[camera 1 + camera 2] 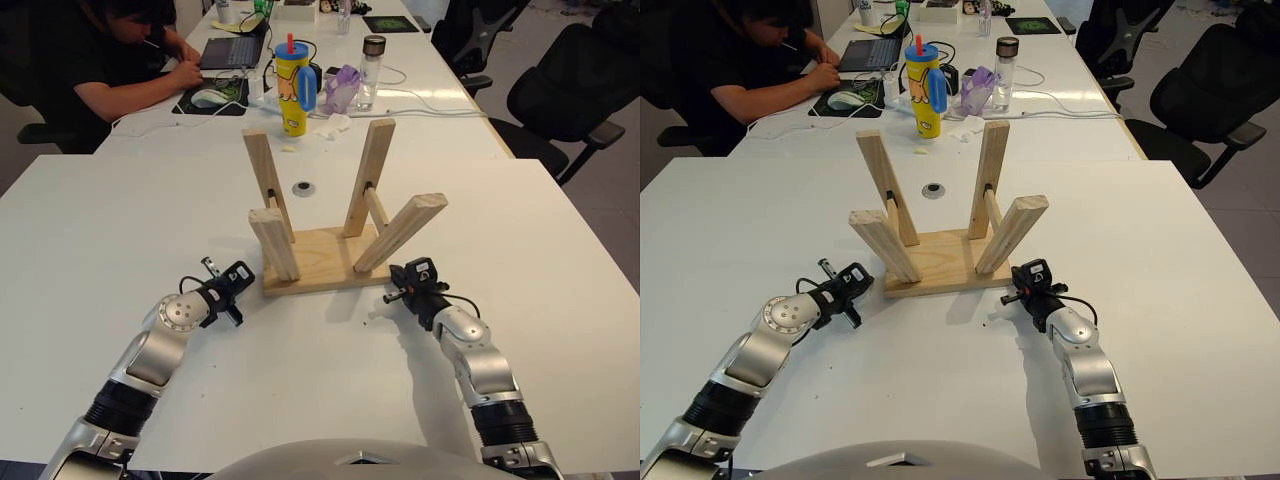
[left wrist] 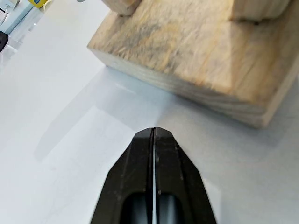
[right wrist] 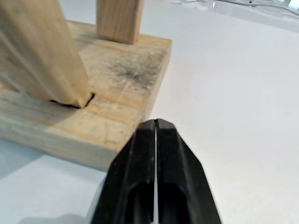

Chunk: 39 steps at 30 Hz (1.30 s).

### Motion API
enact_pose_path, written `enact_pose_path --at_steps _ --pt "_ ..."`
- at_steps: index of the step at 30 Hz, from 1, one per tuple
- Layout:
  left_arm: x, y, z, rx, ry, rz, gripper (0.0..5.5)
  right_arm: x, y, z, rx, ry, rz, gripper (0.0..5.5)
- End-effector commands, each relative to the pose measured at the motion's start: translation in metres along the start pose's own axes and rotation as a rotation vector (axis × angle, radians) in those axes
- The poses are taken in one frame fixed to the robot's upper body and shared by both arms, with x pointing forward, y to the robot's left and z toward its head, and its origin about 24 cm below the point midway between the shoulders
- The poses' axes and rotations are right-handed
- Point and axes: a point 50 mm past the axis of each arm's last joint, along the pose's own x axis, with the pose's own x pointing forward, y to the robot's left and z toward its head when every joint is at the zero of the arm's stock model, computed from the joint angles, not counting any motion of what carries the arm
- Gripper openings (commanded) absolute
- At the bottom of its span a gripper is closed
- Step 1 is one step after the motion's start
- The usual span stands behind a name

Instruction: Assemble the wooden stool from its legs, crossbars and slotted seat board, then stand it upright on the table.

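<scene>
seeing the pale wooden stool [image 1: 312, 262] upside down on the desk [image 1: 100, 250], legs [image 1: 372, 175] splayed upward, we find left claw [image 2: 153, 133] and right claw [image 3: 155, 123] pinched shut, empty, beside its near corners; a yellow cup [image 1: 291, 85] stands well behind.

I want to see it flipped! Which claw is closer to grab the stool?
Probably the right claw: it sits shut almost against a corner of the seat board; the left claw lies farther off.

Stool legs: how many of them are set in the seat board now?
4, all set in the seat board and splaying outward: far left leg, far right leg, near left leg, near right leg. None seems hidden.
</scene>
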Motion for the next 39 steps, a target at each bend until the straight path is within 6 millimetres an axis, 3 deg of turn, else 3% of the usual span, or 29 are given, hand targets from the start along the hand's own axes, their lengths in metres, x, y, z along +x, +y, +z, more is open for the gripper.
enact_pose_path --at_steps 1,6,9,13,16,20,26,31,35,39 --pt "0.008 -0.065 -0.03 -0.158 0.152 -0.282 0.01 0.003 0.018 -0.003 0.019 0.021 0.088 0.0" --pt "0.004 -0.072 -0.01 -0.264 0.078 -0.374 0.01 0.003 0.029 0.0 0.057 0.028 0.138 0.0" --pt "0.002 -0.068 0.019 -0.419 -0.09 -0.424 0.01 0.001 0.041 0.01 0.141 -0.002 0.229 0.0" --pt "-0.02 -0.056 0.071 -0.589 -0.364 -0.578 0.01 -0.012 0.064 0.05 0.266 -0.106 0.449 0.0" --pt "-0.044 -0.049 0.103 -0.652 -0.531 -0.777 0.01 -0.034 0.085 0.081 0.252 -0.137 0.749 0.0" --pt "-0.067 -0.036 0.133 -0.662 -0.688 -0.924 0.01 -0.055 0.085 0.112 0.266 -0.135 0.981 0.0" --pt "-0.085 -0.015 0.147 -0.659 -0.789 -0.964 0.01 -0.076 0.068 0.145 0.275 -0.208 1.148 0.0" --pt "-0.094 -0.005 0.15 -0.631 -0.789 -0.965 0.01 -0.074 0.052 0.16 0.277 -0.244 1.119 0.0" --pt "-0.09 -0.009 0.142 -0.628 -0.714 -0.947 0.01 -0.063 0.042 0.155 0.288 -0.214 1.017 0.0" --pt "-0.08 -0.025 0.123 -0.545 -0.516 -0.881 0.01 -0.027 0.018 0.121 0.158 -0.067 0.633 0.0"
